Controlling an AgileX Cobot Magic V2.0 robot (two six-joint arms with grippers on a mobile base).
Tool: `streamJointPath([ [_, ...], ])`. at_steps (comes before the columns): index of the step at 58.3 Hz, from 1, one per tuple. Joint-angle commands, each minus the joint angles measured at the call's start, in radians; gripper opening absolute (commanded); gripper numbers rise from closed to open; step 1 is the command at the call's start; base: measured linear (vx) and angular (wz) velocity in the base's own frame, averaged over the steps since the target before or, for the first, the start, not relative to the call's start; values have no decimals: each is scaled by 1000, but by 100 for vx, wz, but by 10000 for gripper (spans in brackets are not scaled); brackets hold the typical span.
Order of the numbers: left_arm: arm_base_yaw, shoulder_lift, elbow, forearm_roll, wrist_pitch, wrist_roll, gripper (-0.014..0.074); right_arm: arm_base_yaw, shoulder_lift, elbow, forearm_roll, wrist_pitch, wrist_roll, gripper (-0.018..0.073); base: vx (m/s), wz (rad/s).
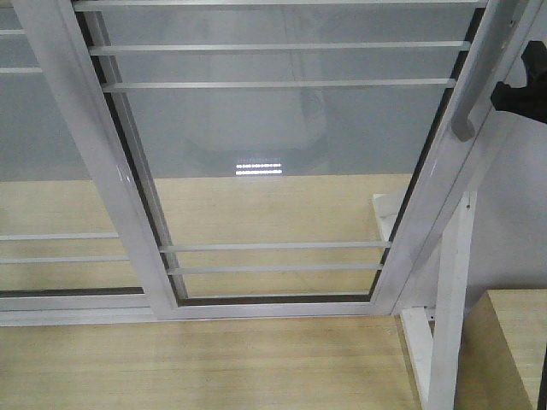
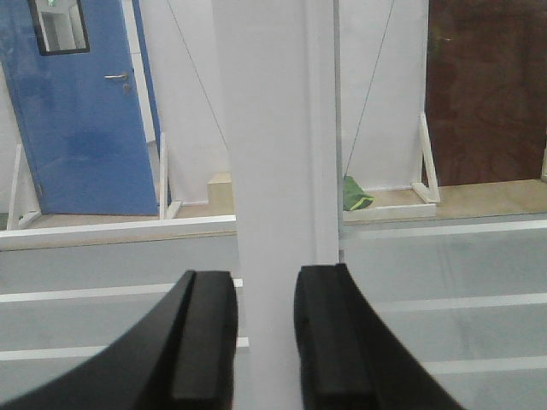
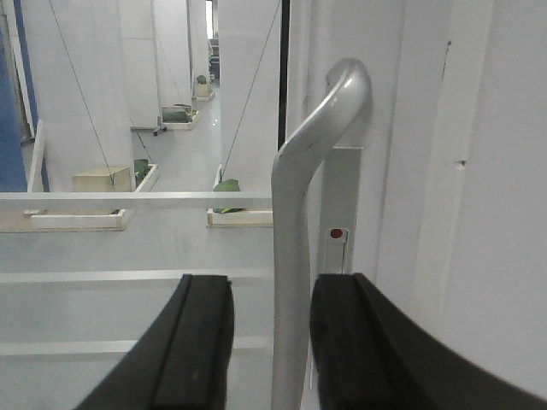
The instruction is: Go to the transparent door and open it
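Item one, the transparent door [image 1: 282, 154]: a clear glass panel in a white frame filling the middle of your front view. It is crossed by thin white horizontal bars [image 1: 273, 47], a group near the top and a pair near the bottom, and its lower rail meets the pale wooden floor [image 1: 197, 367]. Item two, its handle [image 3: 295, 256]: a curved grey tube on the door's right-hand stile, set beside a lock plate [image 3: 342, 188] that carries a small red dot [image 3: 337, 232]. Item three, your right claw [image 3: 273, 286]: spread, with one black finger on either side of the handle's straight run. A strip of background shows between the left finger and the tube; the other finger sits just beside the tube, and you cannot tell whether it touches. This claw also shows as a black shape at the right edge of the front view, just beside the handle. Item four, your left claw [image 2: 265, 278]: likewise spread, its two fingers flanking a white frame post [image 2: 278, 128] that rises upright between them; contact with the post cannot be told. Remaining entries: a neighbouring panel [image 1: 51, 171] of white-framed glass to the left of the door; a white brace [image 1: 451, 316] and a wooden box [image 1: 513, 350] at the lower right of the front view; and, beyond the glass in the left wrist view, a blue door [image 2: 85, 111] and a green object [image 2: 357, 196] at the foot of a white wall.
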Motion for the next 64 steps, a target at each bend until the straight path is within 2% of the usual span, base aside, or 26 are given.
streamJointPath([
  [1,1,-16,-35,-5,-95,-4,313,-9,8,-36,12,-115,-3,340,0,0],
  [10,1,-16,-35,-5,-95,-4,313,-9,60,-37,12,-154,-16,379,0,0],
  [22,1,-16,-35,-5,-95,-4,314,-9,147,-67,50,-204,-16,386,0,0],
  [64,1,-16,-35,-5,-90,-4,314,-9,499,-421,55,-213,-29,386,0,0],
])
